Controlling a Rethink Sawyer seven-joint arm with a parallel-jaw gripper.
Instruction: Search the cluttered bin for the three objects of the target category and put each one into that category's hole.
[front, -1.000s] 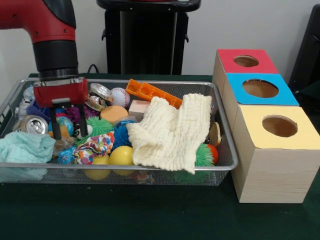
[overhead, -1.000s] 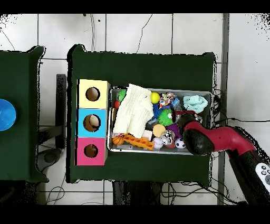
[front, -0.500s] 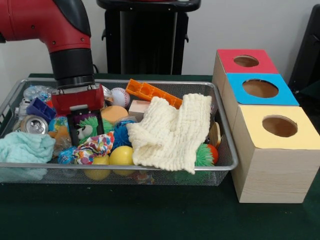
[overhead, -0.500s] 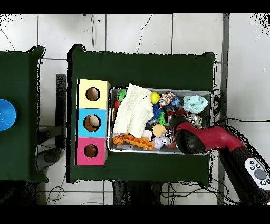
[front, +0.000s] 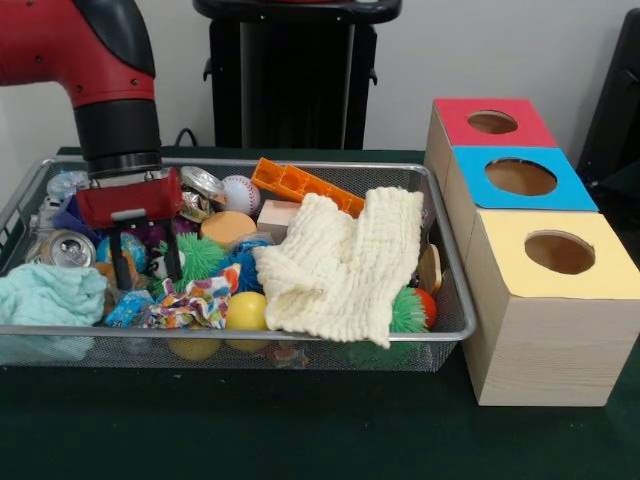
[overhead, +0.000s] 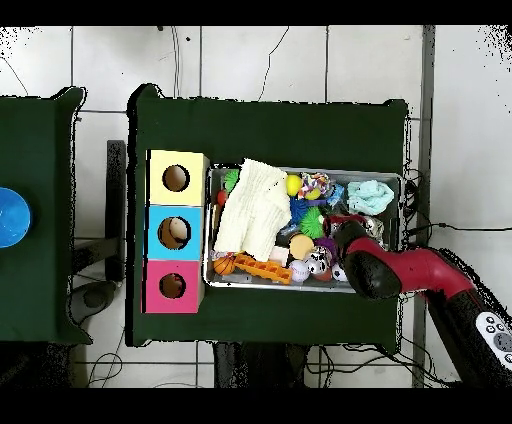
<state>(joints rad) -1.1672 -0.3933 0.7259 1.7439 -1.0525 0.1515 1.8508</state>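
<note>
Spread black claw (front: 143, 258) down among clutter at the left of the wire mesh bin (front: 452, 300), astride a small light ball, likely slippery, best pinched across its middle, green spiky rubber ball (front: 202, 254) just right.

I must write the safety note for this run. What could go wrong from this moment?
The end effector is low among packed toys, so its fingers may snag the patterned cloth or drag out the green spiky ball. The cream cloth covers much of the wire bin, so target objects may lie hidden beneath it.
</note>
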